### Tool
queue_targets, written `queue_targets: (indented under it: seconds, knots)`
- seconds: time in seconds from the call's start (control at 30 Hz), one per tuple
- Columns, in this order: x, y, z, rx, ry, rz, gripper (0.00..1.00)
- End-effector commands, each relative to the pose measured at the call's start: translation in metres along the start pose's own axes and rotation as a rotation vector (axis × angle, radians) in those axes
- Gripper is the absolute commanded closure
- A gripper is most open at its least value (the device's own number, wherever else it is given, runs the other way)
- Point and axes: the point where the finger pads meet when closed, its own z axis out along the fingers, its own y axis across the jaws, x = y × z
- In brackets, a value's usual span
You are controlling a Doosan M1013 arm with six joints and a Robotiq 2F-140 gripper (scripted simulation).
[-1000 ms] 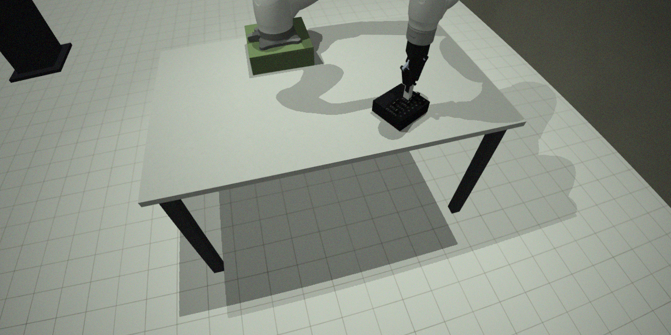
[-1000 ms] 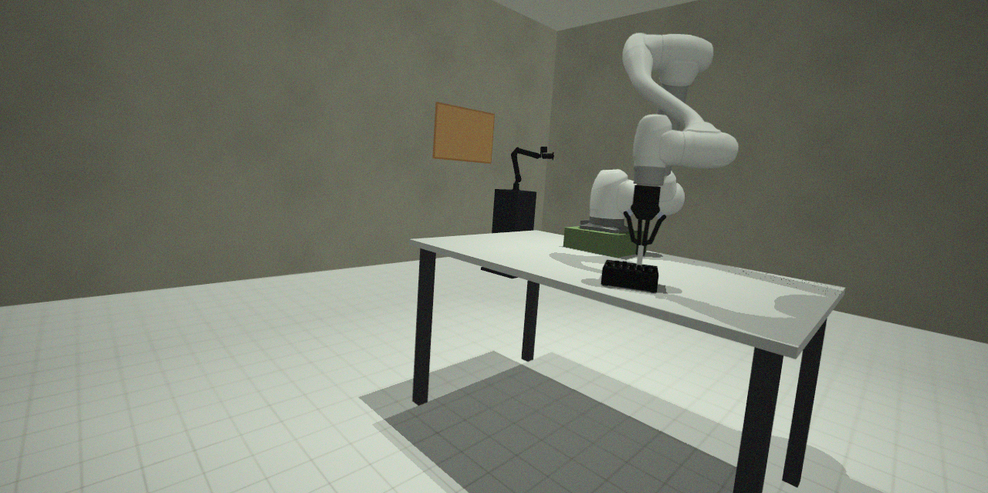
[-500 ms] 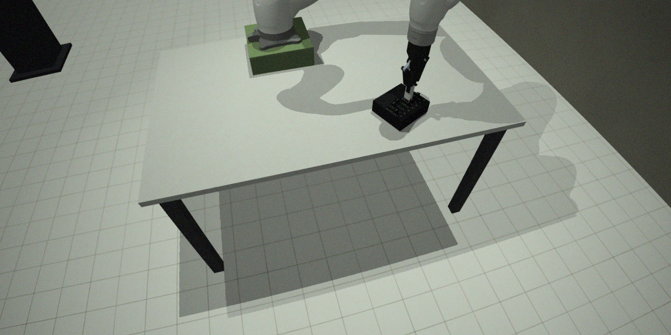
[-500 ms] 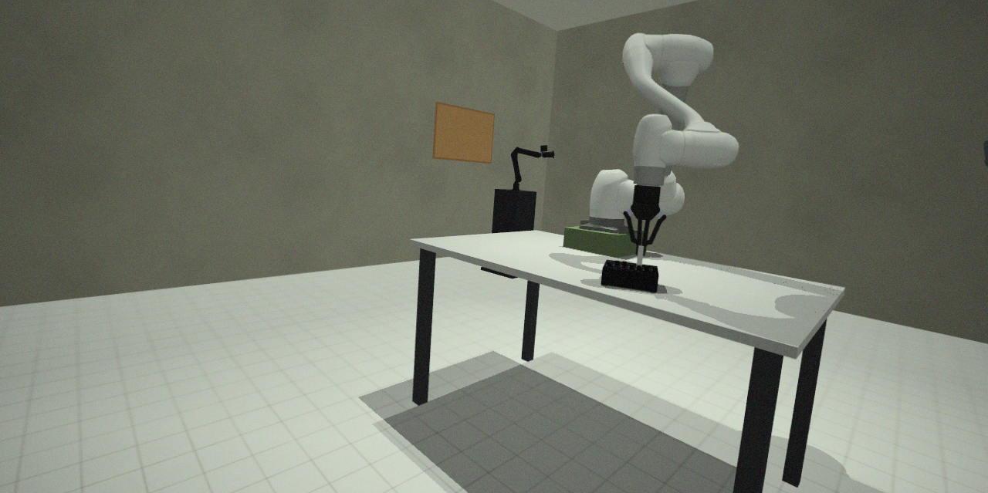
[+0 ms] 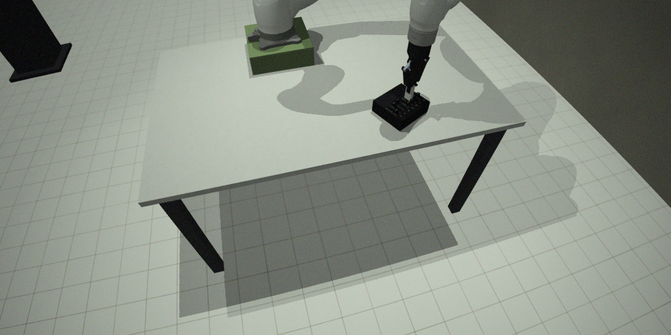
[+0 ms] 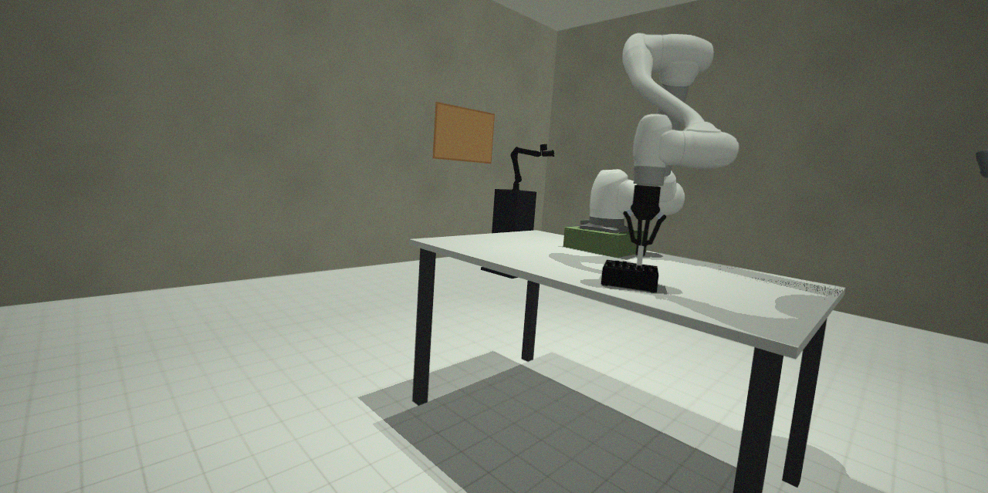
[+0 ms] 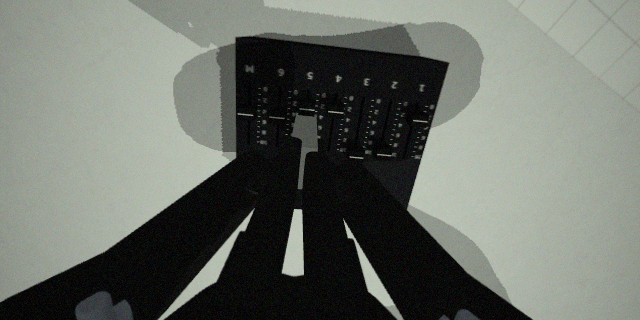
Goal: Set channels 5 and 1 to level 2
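The black lighting desk [image 5: 401,107] lies near the table's right front edge; it also shows in the exterior view [image 6: 629,275]. In the wrist view the desk [image 7: 335,110] appears upside down, its labels running M, 6, 5, 4, 3, 2, 1 from left to right. My gripper [image 7: 304,129] is shut, with a pale narrow tip sticking out past the fingers. That tip sits right against the channel 5 fader cap [image 7: 307,108], on its near side, close to the low numbers. The channel 1 cap [image 7: 420,121] stands near the far end of its track. The gripper hangs vertically over the desk [image 5: 414,93].
The arm's green base block [image 5: 280,51] stands at the table's back edge. The table's front edge [image 5: 516,121] runs close to the desk. Caps 3 [image 7: 356,157] and 2 [image 7: 384,155] sit at the near end of their tracks. A black pedestal [image 6: 514,210] stands behind the table.
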Motion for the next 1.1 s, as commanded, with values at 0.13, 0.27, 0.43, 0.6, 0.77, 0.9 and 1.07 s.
queue_targets:
  seconds: [0.13,0.27,0.43,0.6,0.77,0.9,1.07]
  knots:
    - [0.0002,0.0000,-0.0001,0.000,0.000,0.000,0.90]
    - [0.0002,0.0000,-0.0001,0.000,0.000,0.000,0.90]
    - [0.0002,0.0000,-0.0001,0.000,0.000,0.000,0.90]
    - [0.0002,0.0000,-0.0001,0.000,0.000,0.000,0.90]
    - [-0.0003,0.0000,-0.0001,0.000,0.000,0.000,0.90]
    - [-0.0022,0.0000,-0.0001,0.000,0.000,0.000,0.90]
    - [-0.0040,0.0000,-0.0001,0.000,0.000,0.000,0.90]
